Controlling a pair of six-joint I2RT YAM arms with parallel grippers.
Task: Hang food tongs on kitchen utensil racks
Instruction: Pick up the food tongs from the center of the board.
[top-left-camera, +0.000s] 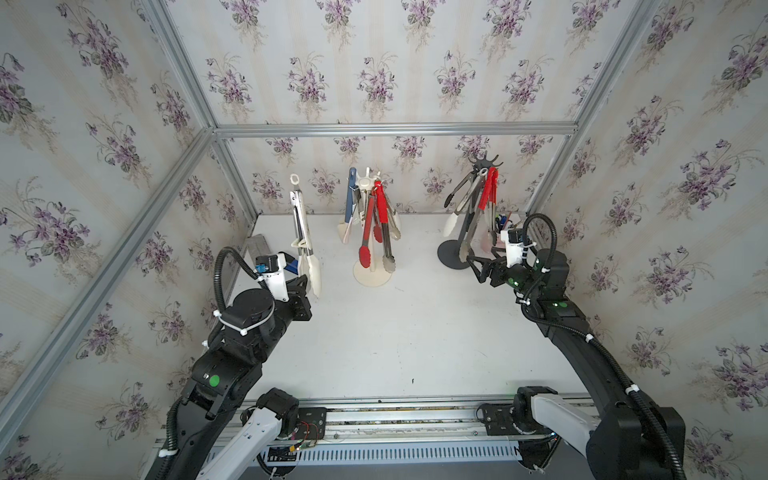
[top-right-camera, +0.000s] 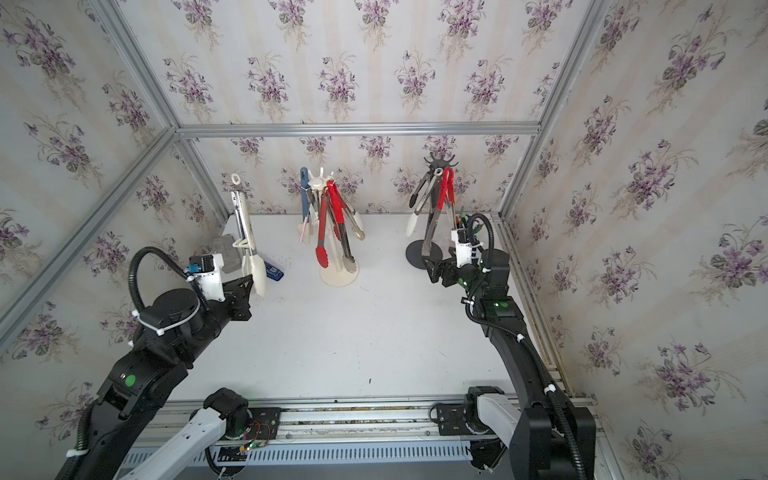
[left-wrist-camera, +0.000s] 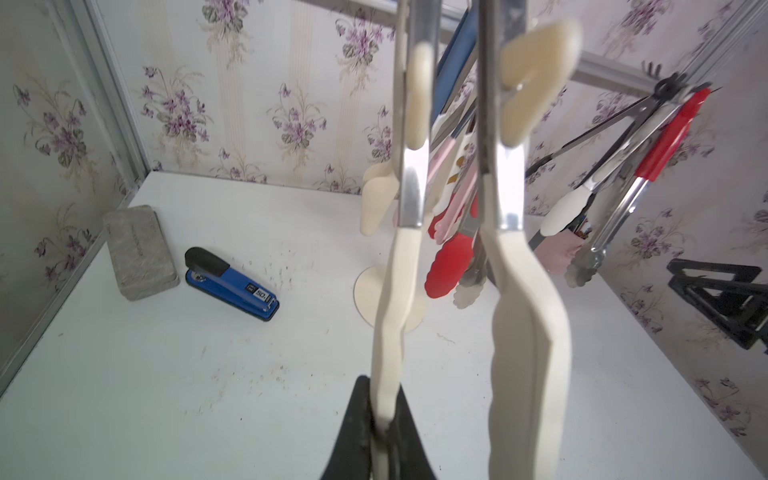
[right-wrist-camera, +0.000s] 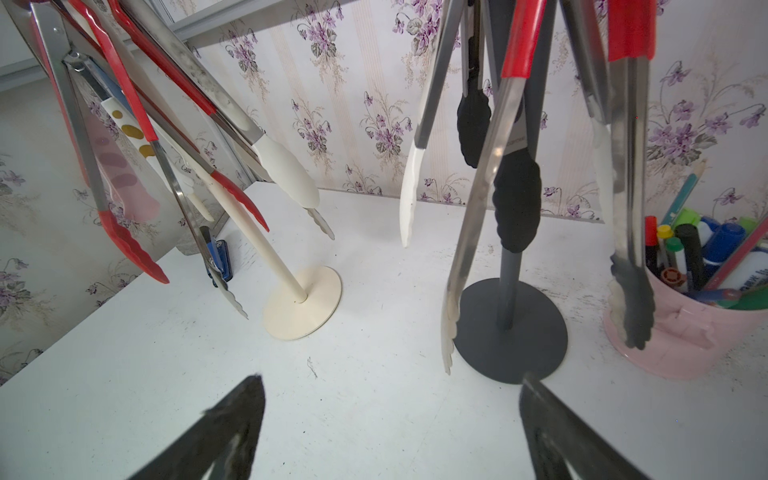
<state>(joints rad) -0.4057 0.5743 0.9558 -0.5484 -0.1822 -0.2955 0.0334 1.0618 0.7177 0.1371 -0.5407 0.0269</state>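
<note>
My left gripper (left-wrist-camera: 384, 401) is shut on one cream tip of a pair of food tongs (left-wrist-camera: 528, 332) with steel arms. It holds them upright, ring end up, left of the racks in both top views (top-left-camera: 302, 232) (top-right-camera: 248, 232). The other cream tip hangs free beside the fingers. A cream utensil rack (top-left-camera: 371, 277) at the middle back carries several tongs, red, blue and white. A dark grey rack (top-left-camera: 452, 252) at the back right carries black, red and white-tipped tongs. My right gripper (right-wrist-camera: 390, 378) stands open and holds nothing, just in front of the grey rack's base (right-wrist-camera: 511, 345).
A blue-and-black stapler (left-wrist-camera: 232, 284) and a grey block (left-wrist-camera: 139, 251) lie at the back left by the wall. A pink cup of pens (right-wrist-camera: 685, 332) stands at the back right beside the grey rack. Papered walls and metal frame bars close in three sides.
</note>
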